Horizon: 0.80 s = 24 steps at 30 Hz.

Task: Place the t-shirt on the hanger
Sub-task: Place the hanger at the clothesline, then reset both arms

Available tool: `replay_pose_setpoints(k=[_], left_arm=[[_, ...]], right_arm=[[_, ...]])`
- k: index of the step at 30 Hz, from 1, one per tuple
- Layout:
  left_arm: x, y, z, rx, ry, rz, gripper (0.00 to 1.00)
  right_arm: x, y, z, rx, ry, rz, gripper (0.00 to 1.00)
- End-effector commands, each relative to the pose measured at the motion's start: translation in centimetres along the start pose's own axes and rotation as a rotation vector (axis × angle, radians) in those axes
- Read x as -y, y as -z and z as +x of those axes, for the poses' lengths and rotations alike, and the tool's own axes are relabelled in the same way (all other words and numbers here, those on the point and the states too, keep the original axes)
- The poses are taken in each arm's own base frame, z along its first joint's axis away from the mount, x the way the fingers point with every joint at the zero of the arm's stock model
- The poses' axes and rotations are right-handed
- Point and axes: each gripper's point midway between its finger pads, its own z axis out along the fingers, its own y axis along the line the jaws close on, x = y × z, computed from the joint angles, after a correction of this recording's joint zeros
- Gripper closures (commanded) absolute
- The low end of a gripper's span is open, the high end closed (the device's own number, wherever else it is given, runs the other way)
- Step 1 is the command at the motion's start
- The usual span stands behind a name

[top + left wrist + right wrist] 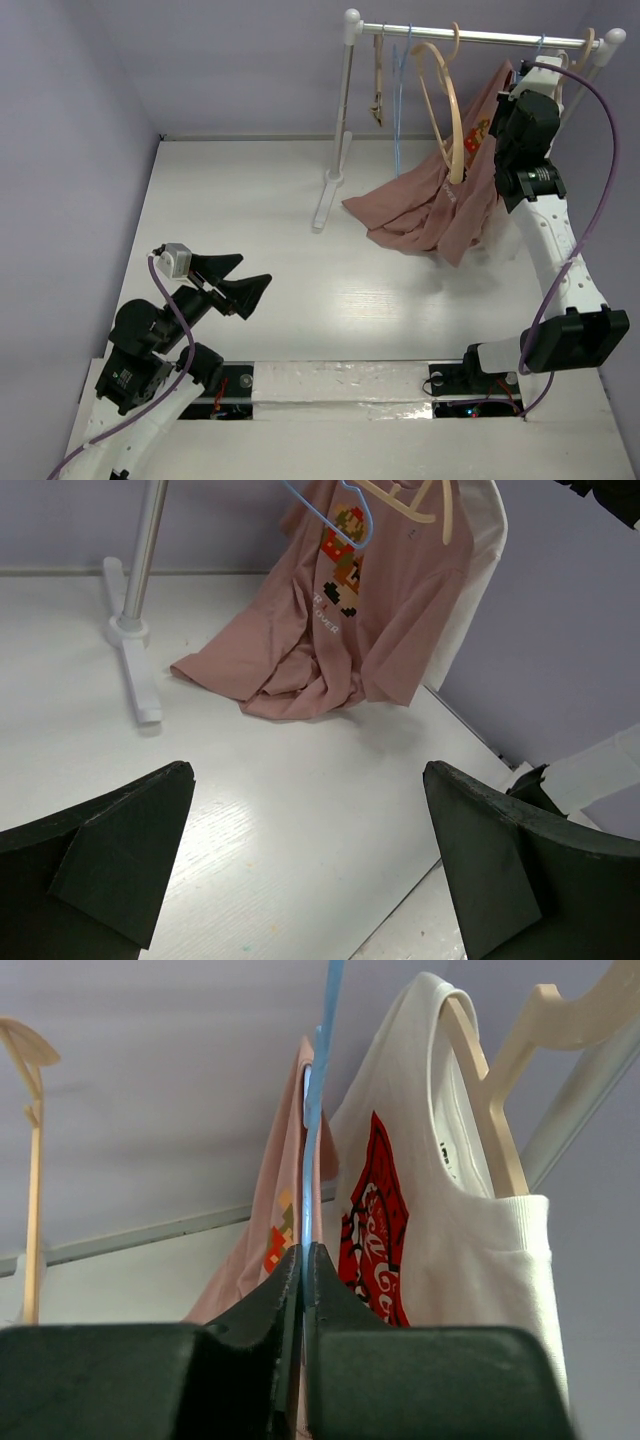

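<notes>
Cloth of the pink t-shirt (410, 215) sags limp beyond the right claw (302, 1255), pinched tight on the stiffer blue wire hanger (312, 1130), seemingly the surest hold; left claw (308, 775) gapes empty.

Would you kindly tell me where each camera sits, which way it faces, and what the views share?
Top external: above and behind the bases, looking down on the table, clothes rack, left arm and right arm.
Left wrist: well above the table, facing the t-shirt; fingers of the open left pincer frame the bottom.
Right wrist: up by the rail, looking roughly level along the hanger pinched in the right pincer, beside a white shirt.
Shared: all three show the pink t-shirt.
</notes>
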Motion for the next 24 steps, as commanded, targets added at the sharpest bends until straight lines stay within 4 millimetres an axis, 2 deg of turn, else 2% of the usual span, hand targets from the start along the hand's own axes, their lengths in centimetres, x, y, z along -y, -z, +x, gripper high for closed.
replay_pose_setpoints(k=[1, 2, 4, 5, 6, 7, 9, 11, 12, 14, 15, 17, 18, 19, 20, 21, 22, 23, 24], left_arm=[[0.2, -0.1, -0.5, 0.025, 0.005, 0.010, 0.01], [0.2, -0.1, -0.5, 0.024, 0.005, 0.008, 0.01], [0.1, -0.2, -0.4, 0.018, 0.008, 0.003, 0.01], [0.0, -0.2, -0.3, 0.016, 0.008, 0.000, 0.01], [0.0, -0.3, -0.3, 0.014, 0.009, 0.000, 0.01], [-0.1, -0.3, -0.2, 0.011, 0.010, -0.007, 0.01], [-0.2, -0.4, -0.2, 0.010, 0.012, -0.011, 0.01], [-0.5, -0.5, -0.2, 0.010, 0.017, -0.026, 0.01], [-0.5, -0.5, -0.2, 0.009, 0.019, -0.030, 0.01], [-0.7, -0.5, -0.2, 0.012, 0.023, -0.043, 0.01], [-0.8, -0.5, -0.3, 0.015, 0.024, -0.050, 0.01], [-1.1, -0.3, -0.6, 0.030, 0.030, -0.071, 0.01], [-1.1, -0.1, -1.0, 0.047, 0.030, -0.075, 0.01], [-1.1, 0.3, -1.5, 0.073, 0.027, -0.082, 0.01], [-1.2, 0.4, -1.8, 0.085, 0.026, -0.090, 0.01], [-1.1, 0.6, -2.2, 0.099, 0.025, -0.091, 0.01], [-1.2, 0.8, -2.7, 0.116, 0.026, -0.100, 0.01], [-1.1, 0.9, -2.9, 0.122, 0.029, -0.102, 0.01], [-0.9, 1.0, -3.5, 0.133, 0.034, -0.102, 0.01]], right_arm=[[0.7, 0.7, -1.5, 0.044, -0.042, 0.011, 0.90], [0.7, 0.9, -1.6, 0.040, -0.045, 0.004, 0.67], [0.9, 1.3, -2.4, 0.051, -0.067, 0.006, 0.45], [1.1, 1.8, -3.0, 0.059, -0.083, 0.006, 0.28], [1.0, 2.2, -4.0, 0.078, -0.103, -0.011, 0.22], [1.1, 2.7, -4.7, 0.091, -0.117, -0.017, 0.12], [1.7, 4.3, -6.7, 0.123, -0.185, -0.024, 0.02], [1.9, 5.6, -7.6, 0.141, -0.218, -0.044, 0.00], [2.4, 7.3, -9.0, 0.177, -0.270, -0.059, 0.00], [2.6, 9.1, -8.8, 0.176, -0.315, -0.083, 0.00], [3.4, 11.6, -10.0, 0.214, -0.386, -0.104, 0.00], [2.7, 13.6, -8.1, 0.176, -0.430, -0.175, 0.00], [1.4, 15.1, -7.8, 0.159, -0.484, -0.268, 0.00], [1.7, 18.4, -8.6, 0.198, -0.528, -0.336, 0.00], [0.6, 19.3, -6.4, 0.152, -0.548, -0.396, 0.00], [-1.4, 21.6, -6.1, 0.134, -0.581, -0.550, 0.00], [-1.1, 25.3, -6.8, 0.195, -0.603, -0.636, 0.00], [-1.8, 26.2, -5.5, 0.195, -0.613, -0.697, 0.00], [-2.4, 28.3, -5.2, 0.197, -0.638, -0.784, 0.00]])
